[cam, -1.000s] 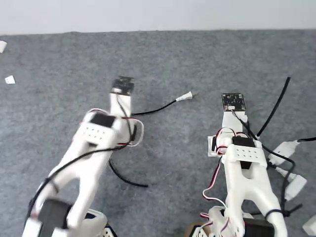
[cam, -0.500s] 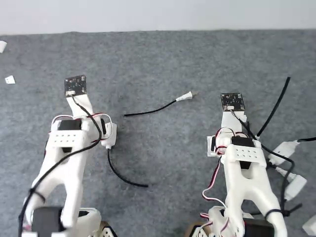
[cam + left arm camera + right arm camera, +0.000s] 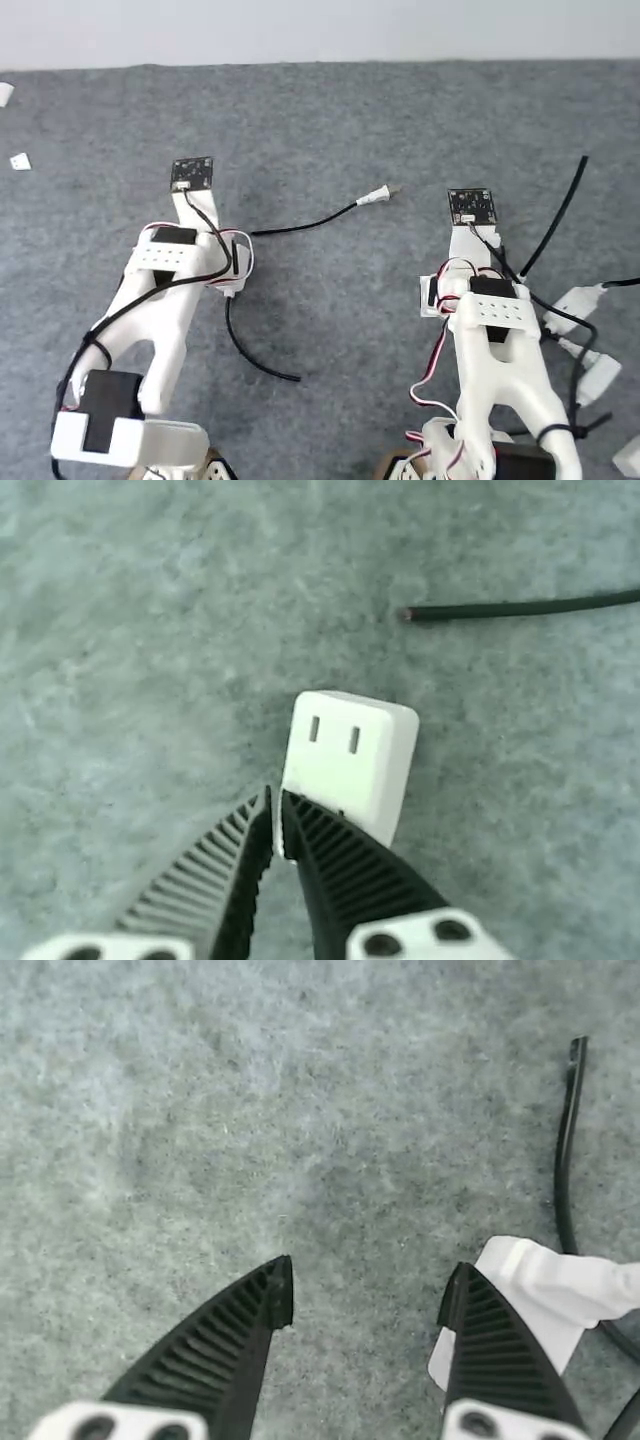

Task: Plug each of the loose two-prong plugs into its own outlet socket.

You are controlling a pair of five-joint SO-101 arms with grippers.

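1. High view: my left arm (image 3: 165, 300) comes in from 7 o'clock and my right arm (image 3: 490, 330) from 5 o'clock. One loose plug (image 3: 375, 196) lies on the grey mat (image 3: 330, 110) at about 1 o'clock from the table's middle, with its prongs toward 2 o'clock. Its black cord (image 3: 300, 225) trails toward 8 o'clock, ending by the left arm's wrist. A second black cord (image 3: 250, 358) curls out from under that wrist toward 5 o'clock. Some white connectors (image 3: 577, 303) with cords sit at 4 o'clock, beside the right arm.
2. Left wrist view: my left gripper (image 3: 272, 802) has its fingers pressed almost together with nothing between them. The white outlet socket (image 3: 350, 760) lies on the mat right at the fingertips, its two slots facing the camera. I cannot tell whether a finger touches it. A cord's cut end lies apart, beyond the socket.
3. Right wrist view: my right gripper (image 3: 370, 1295) is spread wide and empty over bare mat. One of the white connectors lies just behind one finger.
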